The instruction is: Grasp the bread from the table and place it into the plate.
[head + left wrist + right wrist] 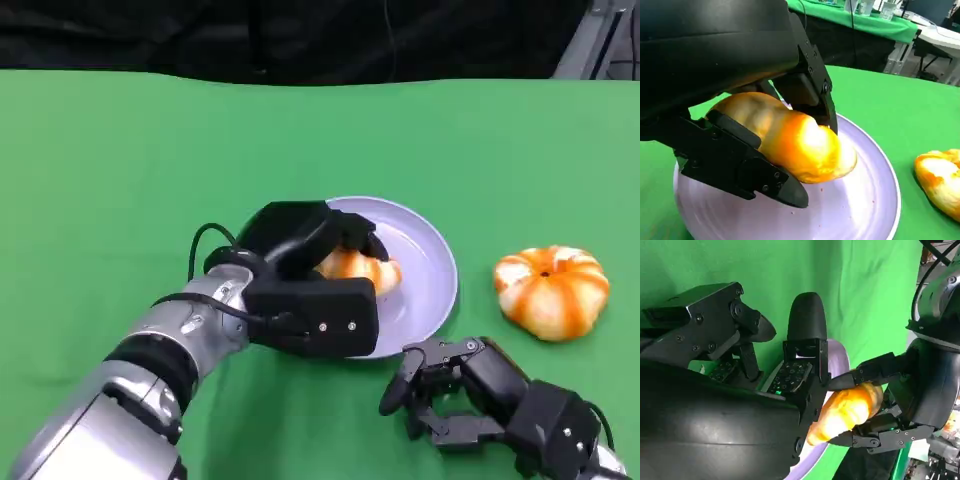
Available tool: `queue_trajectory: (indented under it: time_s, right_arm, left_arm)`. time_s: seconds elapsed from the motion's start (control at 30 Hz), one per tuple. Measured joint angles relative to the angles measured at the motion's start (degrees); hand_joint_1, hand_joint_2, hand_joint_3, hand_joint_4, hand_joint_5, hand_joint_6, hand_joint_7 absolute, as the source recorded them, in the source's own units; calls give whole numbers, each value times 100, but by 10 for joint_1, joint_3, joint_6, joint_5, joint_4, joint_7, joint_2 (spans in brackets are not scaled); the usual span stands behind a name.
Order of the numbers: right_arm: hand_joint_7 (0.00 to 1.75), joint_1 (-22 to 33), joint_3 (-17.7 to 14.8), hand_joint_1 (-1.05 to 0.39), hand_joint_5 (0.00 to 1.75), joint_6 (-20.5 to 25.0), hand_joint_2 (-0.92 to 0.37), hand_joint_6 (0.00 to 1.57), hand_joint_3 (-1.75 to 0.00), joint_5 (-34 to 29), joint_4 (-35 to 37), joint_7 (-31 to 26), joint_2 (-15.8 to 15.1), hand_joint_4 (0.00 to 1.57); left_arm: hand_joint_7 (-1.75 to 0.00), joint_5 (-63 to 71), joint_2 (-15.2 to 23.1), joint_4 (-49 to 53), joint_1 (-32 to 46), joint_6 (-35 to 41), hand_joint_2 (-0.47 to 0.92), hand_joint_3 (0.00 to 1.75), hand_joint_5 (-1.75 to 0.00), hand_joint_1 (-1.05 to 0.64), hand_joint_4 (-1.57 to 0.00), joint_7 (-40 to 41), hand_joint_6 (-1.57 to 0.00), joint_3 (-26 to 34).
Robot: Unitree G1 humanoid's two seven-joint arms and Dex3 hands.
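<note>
Golden bread (pixel 352 266) sits gripped in the left hand (pixel 305 285) over the plate (pixel 430 262); next, release. Right hand (pixel 445 390) rests empty, fingers loosely apart.

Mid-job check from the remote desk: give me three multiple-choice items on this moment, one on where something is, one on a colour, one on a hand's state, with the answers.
1. Where is the second bread, the round one with orange stripes?
A. On the green table beside the plate, on the robot's right
B. In the plate
C. In the right hand

2. What colour is the plate?
A. Red
B. Pale lavender
C. Black

3. What is the left hand doing?
A. Resting flat on the table, holding nothing
B. Holding a cup
C. Holding a bread over the plate

Answers:
1 A: the striped bread lies on the table, apart from the plate.
2 B: the rim reads pale lavender in the head and left wrist views.
3 C: the left hand has its fingers around the held bread, above the plate; the right hand holds nothing.
</note>
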Motion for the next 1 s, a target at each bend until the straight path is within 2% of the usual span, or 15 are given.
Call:
queue_trajectory:
  time_s: [0.07,0.17,0.27,0.37,0.67,1.0]
  right_arm:
    - [87,0,0,19,126,0,-63,105,-87,0,-1,0,0,99]
    - [86,0,0,19,126,0,-63,105,-88,0,-1,1,0,99]
    - [87,0,0,19,127,0,-63,105,-88,0,-1,1,0,100]
    - [87,0,-1,19,128,0,-62,106,-88,2,-1,6,0,100]
    - [86,0,1,18,126,-15,-63,107,-87,-4,2,-7,0,100]
    - [88,0,0,20,128,-11,-64,107,-85,-2,2,1,0,99]
  left_arm:
    - [0,0,0,0,0,3,92,22,-1,-52,-74,-1,-71,0]
    - [-1,1,0,0,0,7,92,52,-1,-67,-65,-5,-58,-2]
    - [0,2,1,0,0,10,92,69,0,-76,-56,-10,-50,-3]
    - [0,-1,1,0,0,13,92,78,0,-83,-48,-34,-44,-1]
    - [0,-18,6,-1,0,13,92,90,0,-99,-30,-72,-31,10]
    - [0,-32,12,-8,0,3,92,96,0,-105,-21,-100,-22,24]
